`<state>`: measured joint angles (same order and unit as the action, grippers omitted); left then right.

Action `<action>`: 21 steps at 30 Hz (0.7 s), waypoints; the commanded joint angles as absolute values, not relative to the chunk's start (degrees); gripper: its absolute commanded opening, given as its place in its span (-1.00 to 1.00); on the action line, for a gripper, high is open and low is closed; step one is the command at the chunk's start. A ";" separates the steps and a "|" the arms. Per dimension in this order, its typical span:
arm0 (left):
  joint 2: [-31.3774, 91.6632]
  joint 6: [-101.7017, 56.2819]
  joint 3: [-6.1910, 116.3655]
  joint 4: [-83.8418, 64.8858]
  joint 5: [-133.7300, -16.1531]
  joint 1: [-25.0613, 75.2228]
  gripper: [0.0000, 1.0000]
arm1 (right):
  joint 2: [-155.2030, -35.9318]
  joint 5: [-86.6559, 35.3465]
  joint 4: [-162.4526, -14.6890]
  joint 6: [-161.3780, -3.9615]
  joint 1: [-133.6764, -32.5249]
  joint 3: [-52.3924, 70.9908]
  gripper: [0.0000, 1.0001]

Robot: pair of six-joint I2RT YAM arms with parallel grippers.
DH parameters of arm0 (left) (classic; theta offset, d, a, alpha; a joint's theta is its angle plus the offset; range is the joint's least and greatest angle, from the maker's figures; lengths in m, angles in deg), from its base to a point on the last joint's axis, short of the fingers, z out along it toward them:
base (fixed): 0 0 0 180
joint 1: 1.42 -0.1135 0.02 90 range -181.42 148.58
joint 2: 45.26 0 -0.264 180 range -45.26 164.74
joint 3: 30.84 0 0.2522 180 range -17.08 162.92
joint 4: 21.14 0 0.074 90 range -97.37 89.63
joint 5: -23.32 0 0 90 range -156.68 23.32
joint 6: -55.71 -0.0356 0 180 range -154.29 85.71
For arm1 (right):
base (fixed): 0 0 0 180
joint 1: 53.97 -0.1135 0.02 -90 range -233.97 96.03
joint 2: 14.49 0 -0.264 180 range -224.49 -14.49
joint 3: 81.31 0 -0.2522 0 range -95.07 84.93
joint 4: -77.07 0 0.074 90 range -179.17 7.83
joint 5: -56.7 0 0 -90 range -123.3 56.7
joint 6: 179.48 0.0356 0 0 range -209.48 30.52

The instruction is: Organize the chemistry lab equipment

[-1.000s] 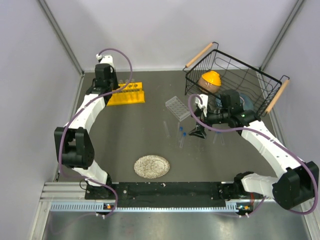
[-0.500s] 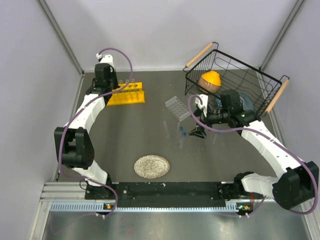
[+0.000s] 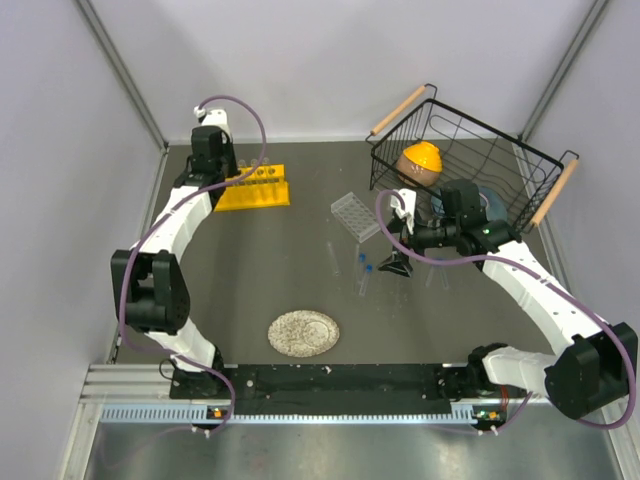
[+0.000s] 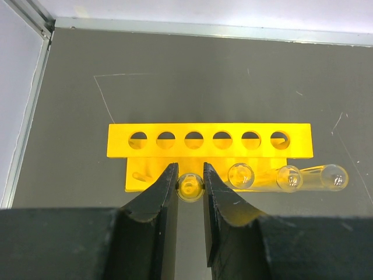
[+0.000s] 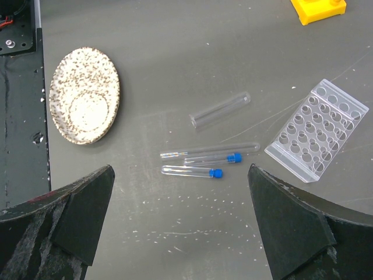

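Observation:
In the left wrist view the yellow six-hole rack [image 4: 210,140] lies just ahead, its top holes empty. My left gripper [image 4: 190,174] is shut on a clear test tube [image 4: 190,186] at the rack's near side. Three other tubes [image 4: 240,175] show to its right. My right gripper [image 5: 179,175] hangs wide open above two blue-capped vials [image 5: 192,171], a long thin tube [image 5: 210,150] and a loose test tube [image 5: 220,109], touching none. The clear grid rack [image 5: 317,131] lies to their right. From above, the yellow rack [image 3: 255,190] is back left.
A black wire basket [image 3: 470,165] with wooden handles stands at the back right, with an orange object [image 3: 420,160] inside. A round speckled plate [image 3: 303,333] lies near the front middle. Walls close in the left and right sides.

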<state>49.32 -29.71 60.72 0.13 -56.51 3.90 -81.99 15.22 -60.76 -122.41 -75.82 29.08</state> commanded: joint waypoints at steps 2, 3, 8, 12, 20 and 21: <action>50.54 -29.46 62.99 -2.63 -55.87 3.50 -0.99 | -81.64 16.28 -62.18 -123.59 -75.33 29.30 0.97; 50.62 -29.46 62.90 -2.63 -55.78 3.50 -0.99 | -81.64 16.36 -62.18 -123.59 -75.33 29.30 0.97; 51.50 -29.37 62.29 -2.80 -55.52 3.50 -0.98 | -81.64 16.45 -62.10 -123.67 -75.33 29.30 0.98; 52.82 -28.93 62.02 -2.89 -55.69 3.50 -0.96 | -81.64 16.36 -62.10 -123.67 -75.33 29.30 0.97; 54.58 -28.05 60.00 -3.51 -55.34 3.24 -0.90 | -81.64 16.27 -62.01 -123.85 -75.33 29.30 0.97; 54.58 -27.79 59.91 -3.51 -55.26 3.15 -0.89 | -81.64 16.27 -62.01 -123.85 -75.33 29.30 0.97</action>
<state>54.02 -28.99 60.65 -0.35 -56.29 3.75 -81.99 15.19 -60.76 -122.54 -75.82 29.08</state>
